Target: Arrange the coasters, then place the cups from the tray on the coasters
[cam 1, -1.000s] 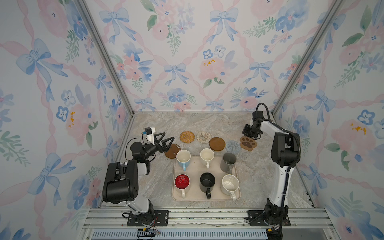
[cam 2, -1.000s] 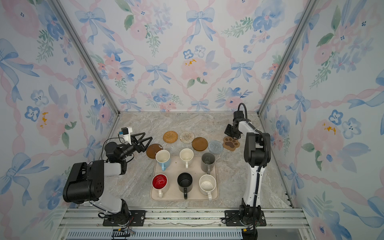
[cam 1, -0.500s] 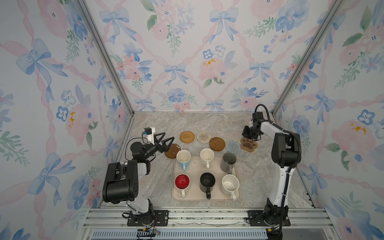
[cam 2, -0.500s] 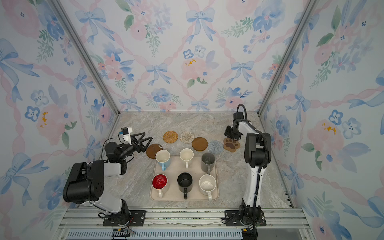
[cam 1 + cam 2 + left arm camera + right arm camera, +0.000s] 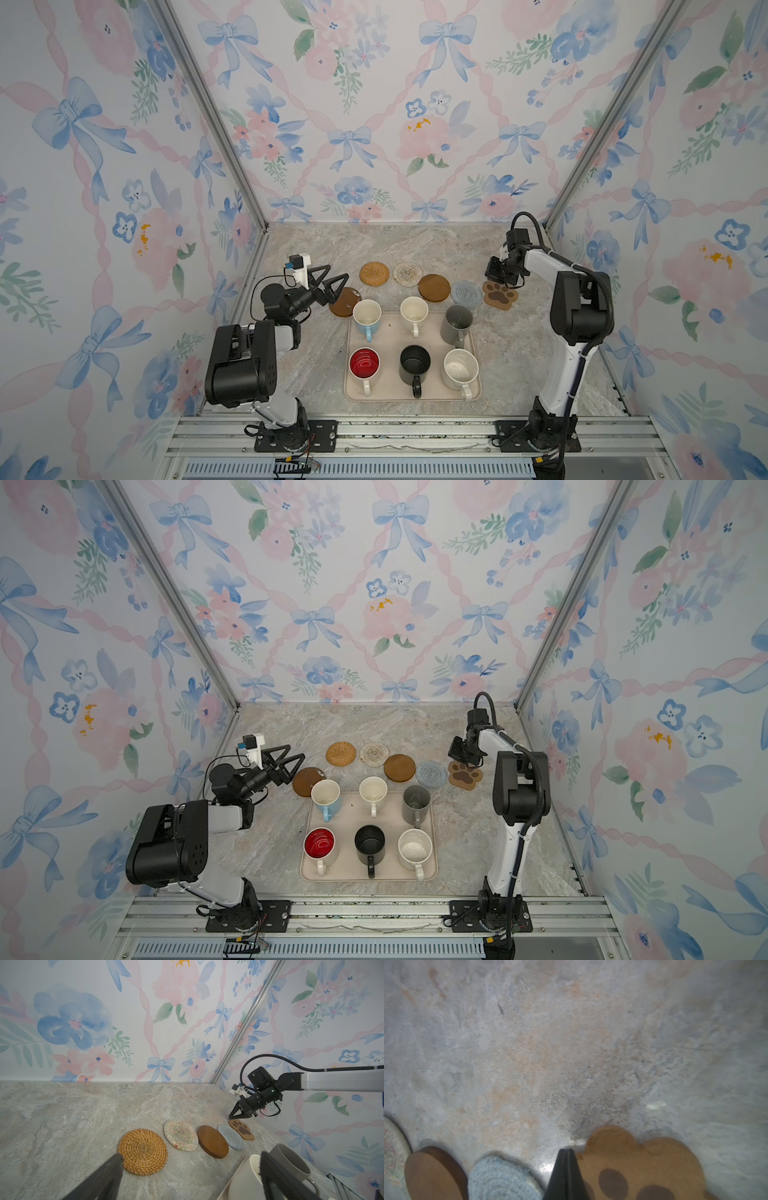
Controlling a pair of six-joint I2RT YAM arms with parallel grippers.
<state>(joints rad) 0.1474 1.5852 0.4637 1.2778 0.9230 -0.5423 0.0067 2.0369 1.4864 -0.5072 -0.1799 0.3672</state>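
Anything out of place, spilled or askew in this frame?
Nothing is spilled or tipped on the tray. The coaster line is uneven, though: the leftmost brown disc sits nearer the tray than the other five, partly hidden behind the light blue mug. The shut right gripper is at the paw coaster's edge.

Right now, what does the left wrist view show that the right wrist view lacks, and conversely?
Only the left wrist view shows the tan rattan round coaster, the cream mug, the tall grey mug and the open left claw. Only the right wrist view shows the seam of the shut right claw. Both show the brown paw-shaped wooden coaster at that claw's tip, the blue-grey woven round coaster and a brown disc coaster.
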